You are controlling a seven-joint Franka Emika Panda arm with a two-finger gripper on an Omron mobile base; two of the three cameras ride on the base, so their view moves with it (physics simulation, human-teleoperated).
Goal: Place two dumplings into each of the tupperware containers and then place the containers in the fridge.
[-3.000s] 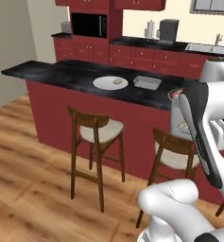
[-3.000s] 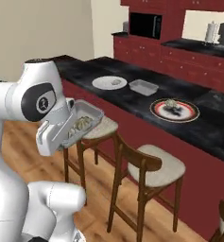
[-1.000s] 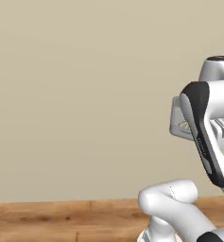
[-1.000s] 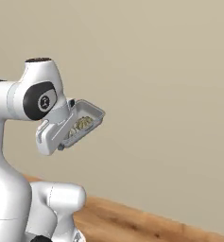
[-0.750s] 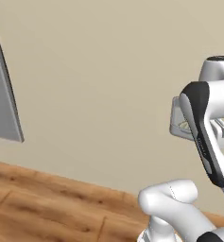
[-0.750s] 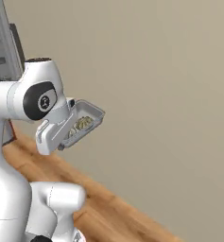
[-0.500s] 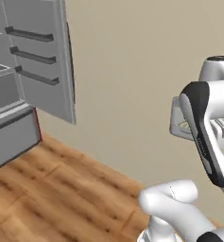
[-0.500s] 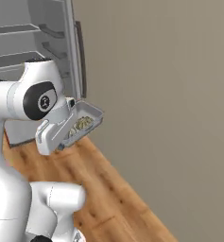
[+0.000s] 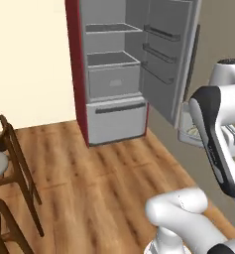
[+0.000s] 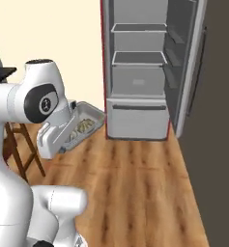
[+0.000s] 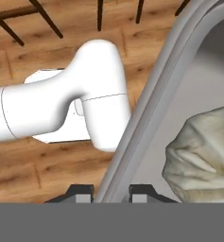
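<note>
My gripper point(image 11: 111, 191) is shut on the rim of a pale grey tupperware container point(image 11: 179, 71), with the rim between the two fingertips. A pale crimped dumpling point(image 11: 203, 158) lies inside it. From the right base view the container point(image 10: 87, 124) is held tilted at chest height beside the arm, with dumplings point(image 10: 83, 127) in it and the gripper point(image 10: 66, 141) at its lower end. A corner of the container point(image 9: 190, 130) shows past the forearm. The grey fridge point(image 9: 114, 74) stands open ahead, showing its shelves and a lower drawer point(image 9: 118, 119); it also appears as the fridge point(image 10: 137, 72).
The fridge door point(image 9: 166, 54) is swung open to the right. A wooden stool point(image 9: 10, 163) stands at the left, and a stool point(image 10: 21, 144) sits beside the robot's body. Wood floor point(image 10: 140, 183) lies open in front of the fridge.
The base has turned, so the whole view swung from the kitchen counter, past a blank wall, to the open fridge. The container stays gripped in the same pose beside the arm.
</note>
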